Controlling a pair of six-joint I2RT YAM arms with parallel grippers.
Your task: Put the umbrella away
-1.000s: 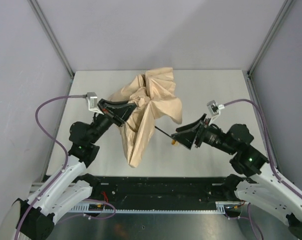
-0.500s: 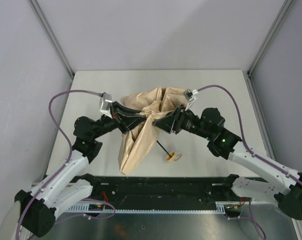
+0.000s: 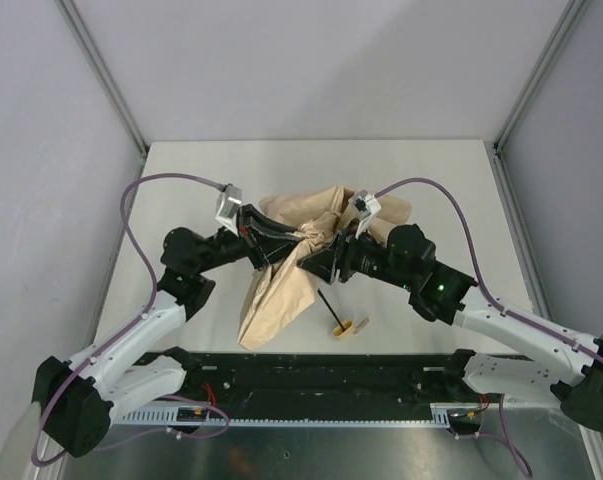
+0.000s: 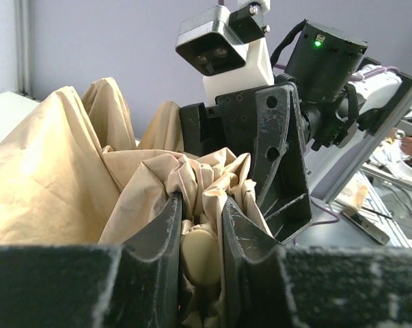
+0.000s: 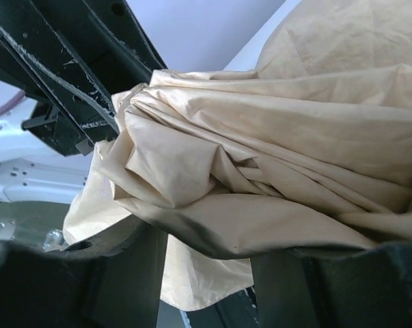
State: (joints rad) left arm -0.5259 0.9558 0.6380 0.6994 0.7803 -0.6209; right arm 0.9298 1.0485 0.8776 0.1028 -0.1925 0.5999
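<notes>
The left jaws are pinched narrow on a bunch of tan fabric from the umbrella (image 4: 55, 171). In the left wrist view a pale rounded piece (image 4: 200, 253) sits between them, wrapped in folds; what part it is I cannot tell. This grip looks meant to anchor the gathered middle of the canopy so the cloth does not fan out.

The right jaws stand partly spread, with a thick fold of canopy (image 5: 274, 171) lying across the gap. Whether they press on it or only bracket it I cannot tell. They face the left jaws from just beside them, which suggests the right arm (image 3: 421, 270) is there to gather loose cloth toward the held bunch.

Outward from the two wrists, the umbrella is held up at the centre of the top view above the pale tabletop (image 3: 431, 180). Its crumpled canopy (image 3: 281, 285) trails toward the lower left of centre. The thin black shaft (image 3: 328, 303) points down and to the right, ending at the small tan handle (image 3: 347, 326), which is apart from both arms. The left arm (image 3: 196, 255) reaches in from the left. The canopy is loose and unrolled, so the putting away seems far from done.
</notes>
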